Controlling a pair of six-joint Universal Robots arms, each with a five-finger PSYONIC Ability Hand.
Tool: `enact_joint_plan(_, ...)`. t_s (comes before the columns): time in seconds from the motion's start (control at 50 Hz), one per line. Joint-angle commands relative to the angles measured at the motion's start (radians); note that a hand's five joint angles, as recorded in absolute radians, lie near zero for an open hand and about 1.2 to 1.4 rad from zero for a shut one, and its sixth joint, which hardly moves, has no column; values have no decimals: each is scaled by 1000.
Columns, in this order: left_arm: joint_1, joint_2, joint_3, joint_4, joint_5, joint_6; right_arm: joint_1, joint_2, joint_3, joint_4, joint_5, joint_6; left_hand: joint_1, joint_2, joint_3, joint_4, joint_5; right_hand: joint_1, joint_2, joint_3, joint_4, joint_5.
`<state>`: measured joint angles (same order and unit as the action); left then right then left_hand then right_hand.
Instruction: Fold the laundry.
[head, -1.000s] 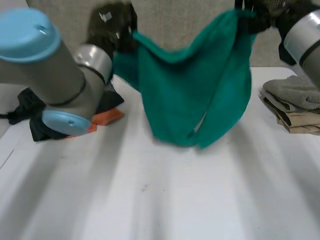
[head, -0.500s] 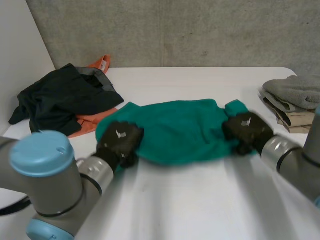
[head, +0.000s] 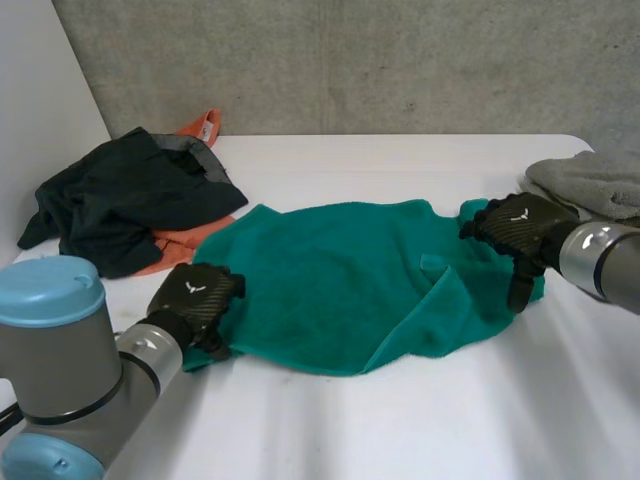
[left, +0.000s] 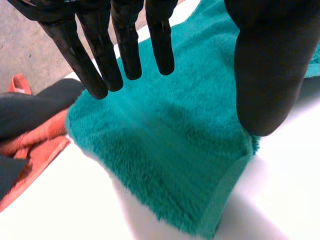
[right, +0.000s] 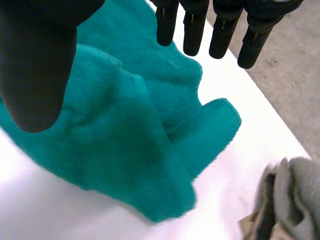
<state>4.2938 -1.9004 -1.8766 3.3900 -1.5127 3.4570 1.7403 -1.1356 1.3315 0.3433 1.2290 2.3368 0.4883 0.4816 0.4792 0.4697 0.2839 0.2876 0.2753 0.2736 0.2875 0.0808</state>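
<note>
A teal towel (head: 340, 280) lies spread on the white table (head: 400, 420), with its right part rumpled and folded over. My left hand (head: 195, 300) hovers over the towel's near left corner (left: 165, 170), fingers (left: 125, 45) straight and apart from the thumb, holding nothing. My right hand (head: 520, 230) is above the towel's right edge (right: 130, 145), its fingers (right: 220, 30) also straight and spread, with the cloth lying loose under it.
A heap of black and orange clothes (head: 130, 200) sits at the back left. A stack of folded grey and beige items (head: 590, 190) lies at the right edge, close behind my right hand. A grey wall stands behind the table.
Both hands brought the towel down from the air onto the table, then opened and let go of it. The towel now lies partly rumpled.
</note>
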Motion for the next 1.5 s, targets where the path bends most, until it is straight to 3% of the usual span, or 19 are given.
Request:
enact_joint_plan(0.02,23,-5,-12,3,11,-4,22,132,-161,48,-66,-152,-2,5,7,17,28,95,108,109,95,128)
enact_joint_plan(0.16,20,-52,23,-1,8,-10,54,200,-196,46,-189,-178,-14,-7,-4,5,16,125,137,139,125,157)
enact_joint_plan(0.32,15,-111,60,3,-4,7,84,278,-233,63,-154,-238,51,57,60,69,81,233,245,247,233,265)
enact_joint_plan(0.34,15,-121,69,3,-7,20,87,283,-235,68,-152,-243,129,136,139,148,159,277,289,291,277,309)
enact_joint_plan(0.4,18,-134,82,3,-12,45,94,293,-238,77,-143,-251,341,347,350,359,371,740,752,754,740,772)
enact_joint_plan(0.42,20,-138,86,5,-17,62,94,292,-233,80,-138,-248,560,566,569,578,590,1081,1094,1095,1081,1114)
enact_joint_plan(0.48,21,-134,88,6,-27,82,91,277,-229,91,-128,-243,895,902,904,914,925,1109,1121,1123,1109,1141)
enact_joint_plan(0.5,24,-129,89,8,-37,93,87,257,-219,108,-112,-232,908,915,917,926,938,1109,1121,1123,1109,1141)
enact_joint_plan(0.64,24,-36,70,-6,-64,99,35,102,-129,221,-48,-211,908,915,917,927,938,1109,1121,1123,1109,1141)
enact_joint_plan(0.74,18,70,53,-79,-12,123,13,-27,-17,371,47,-283,908,915,917,927,938,1109,1121,1123,1109,1141)
enact_joint_plan(0.88,23,28,100,-239,5,241,22,-21,20,543,170,-413,908,915,917,927,938,1109,1121,1123,1109,1141)
enact_joint_plan(0.96,58,-52,149,-258,-4,264,41,26,-34,429,165,-297,844,851,853,863,874,1109,1121,1123,1109,1141)
enact_joint_plan(1.02,80,-78,162,-258,-1,252,47,48,-63,366,161,-203,440,447,449,458,470,1109,1121,1123,1109,1141)
enact_joint_plan(1.04,89,-80,156,-258,5,237,50,57,-75,326,165,-150,177,184,186,196,207,1109,1121,1123,1109,1141)
enact_joint_plan(1.06,95,-78,151,-255,9,226,51,63,-81,307,165,-125,119,126,128,138,149,1109,1121,1123,1109,1141)
enact_joint_plan(1.26,104,-34,74,-241,107,97,62,109,-98,178,185,32,16,22,25,34,46,1109,1121,1123,1109,1141)
enact_joint_plan(1.5,95,-92,96,-213,108,99,47,114,-98,114,202,99,48,55,57,67,78,1109,1121,1123,1109,1141)
